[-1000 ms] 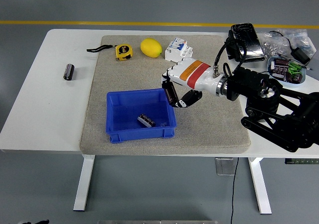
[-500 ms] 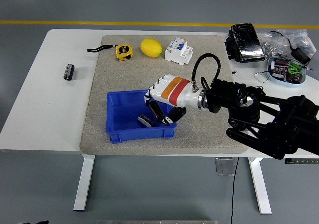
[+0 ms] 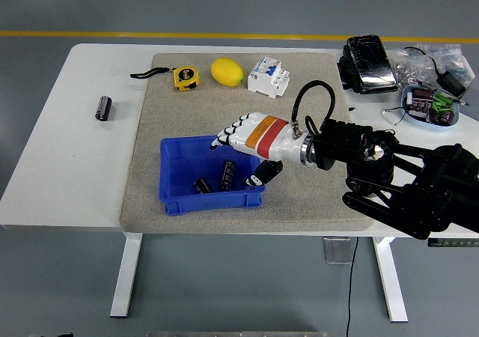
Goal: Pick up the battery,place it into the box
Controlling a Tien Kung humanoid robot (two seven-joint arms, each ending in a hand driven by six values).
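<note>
A blue box [image 3: 174, 178] sits on the grey mat near the table's front. Two black batteries lie inside it: one near the middle [image 3: 202, 186] and one right of the middle [image 3: 227, 176]. My right hand [image 3: 238, 151] hovers over the box's right half, fingers spread and holding nothing. Its white shell with a red and orange band [image 3: 271, 135] reaches in from the right. Another black battery [image 3: 103, 108] lies on the bare table at the far left. My left arm is out of view.
A yellow tape measure [image 3: 185, 78], a lemon [image 3: 227, 72] and a white circuit breaker [image 3: 269, 76] line the mat's far edge. A black device [image 3: 368, 62], a bag of cables [image 3: 441, 64] and a small tray of parts [image 3: 430, 105] sit at the far right.
My right hand carried a battery from the box's right rim to over the box, then opened. The battery now lies inside, and the first battery has shifted left.
</note>
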